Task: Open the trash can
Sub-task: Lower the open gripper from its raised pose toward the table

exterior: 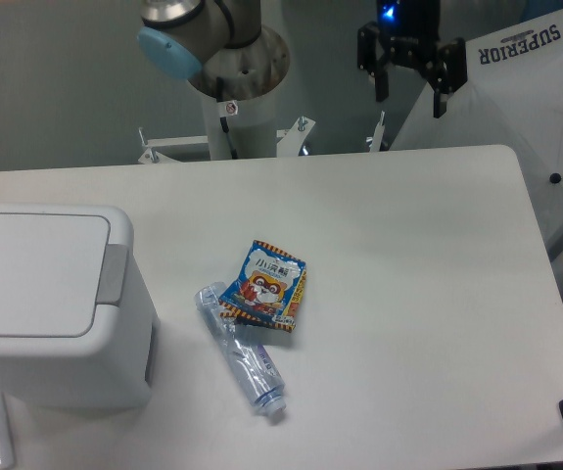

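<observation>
We see the trash can (51, 304), lid down, at the table's (418, 255) nine o'clock edge; our gripper (410, 96) hangs at one o'clock, fingers spread, well apart from it.

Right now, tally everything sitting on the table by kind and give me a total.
Trash can, white, lid closed: 1
Snack packet, blue with a cartoon face: 1
Crushed clear plastic bottle, lying on its side, partly under the packet: 1
Clear plastic item, at the near-left corner: 1
Total: 4
The claw hangs open above the table's far edge, holding nothing, so it is not counted.
</observation>
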